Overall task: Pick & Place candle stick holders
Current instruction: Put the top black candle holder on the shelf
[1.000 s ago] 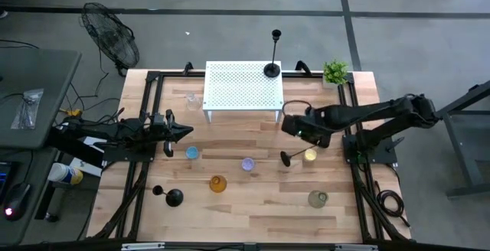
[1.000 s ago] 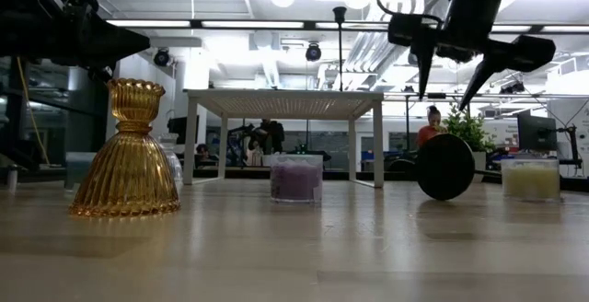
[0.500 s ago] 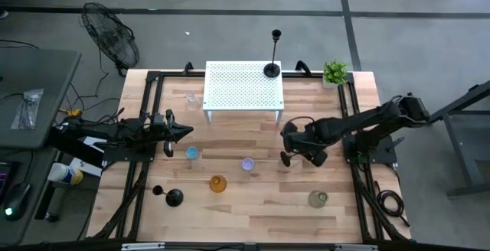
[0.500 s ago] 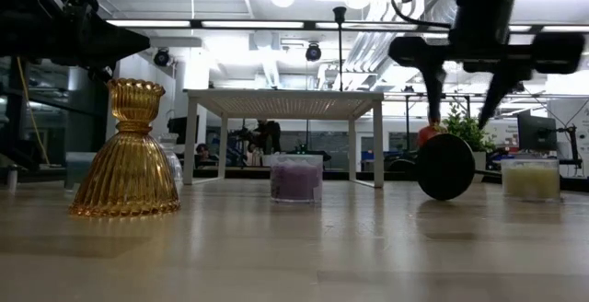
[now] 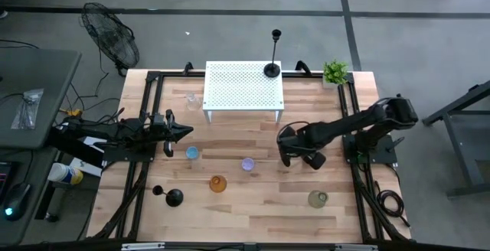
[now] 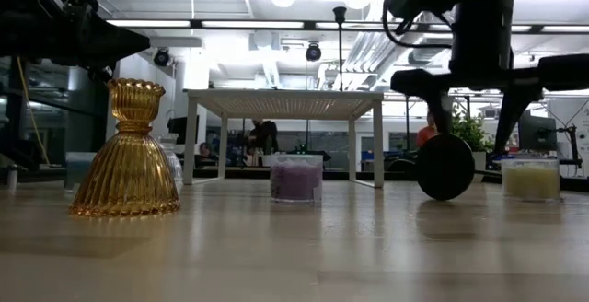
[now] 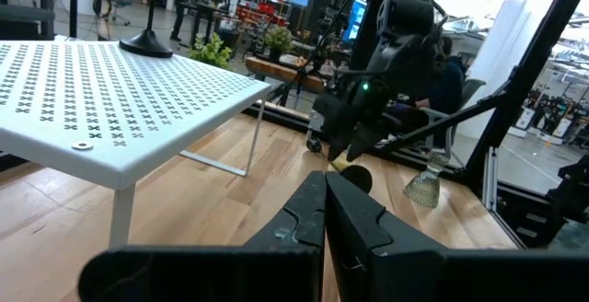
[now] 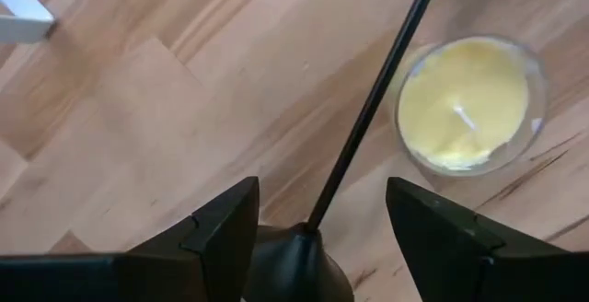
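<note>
- A wooden table carries a white perforated stand, on which one black candlestick stands upright.
- The right gripper has its fingers spread wide, straddling the round base of a fallen black candlestick, not clamping it.
- Its thin stem lies on the wood beside a yellow glass candle.
- The right arm reaches low over the table's middle.
- The left gripper rests closed at the table's left.
</note>
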{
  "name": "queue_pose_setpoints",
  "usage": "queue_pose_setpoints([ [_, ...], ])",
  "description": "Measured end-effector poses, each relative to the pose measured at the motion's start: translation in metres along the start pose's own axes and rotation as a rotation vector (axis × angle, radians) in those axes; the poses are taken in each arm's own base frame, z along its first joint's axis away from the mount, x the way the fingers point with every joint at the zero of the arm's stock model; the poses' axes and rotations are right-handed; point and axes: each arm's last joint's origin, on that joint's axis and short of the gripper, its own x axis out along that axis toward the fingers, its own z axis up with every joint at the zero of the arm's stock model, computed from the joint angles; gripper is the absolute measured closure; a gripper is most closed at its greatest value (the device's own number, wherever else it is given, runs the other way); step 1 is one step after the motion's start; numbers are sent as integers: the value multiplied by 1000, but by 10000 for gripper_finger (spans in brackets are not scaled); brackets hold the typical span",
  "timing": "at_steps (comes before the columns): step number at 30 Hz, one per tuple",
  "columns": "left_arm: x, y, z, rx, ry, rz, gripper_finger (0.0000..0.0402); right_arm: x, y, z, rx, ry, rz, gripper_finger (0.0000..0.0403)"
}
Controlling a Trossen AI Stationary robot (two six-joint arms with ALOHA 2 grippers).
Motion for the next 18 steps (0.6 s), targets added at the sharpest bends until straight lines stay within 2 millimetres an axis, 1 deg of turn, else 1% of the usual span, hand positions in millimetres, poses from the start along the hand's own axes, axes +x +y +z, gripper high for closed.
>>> queue_pose_setpoints([
  [9,0,0,0,0,0,0,401,18,2,-6,-10,-52,-15,171],
  [14,0,0,0,0,0,0,401,22,3,-6,-20,-71,-8,172],
  [18,0,0,0,0,0,0,401,31,3,-7,-20,-67,-4,188],
])
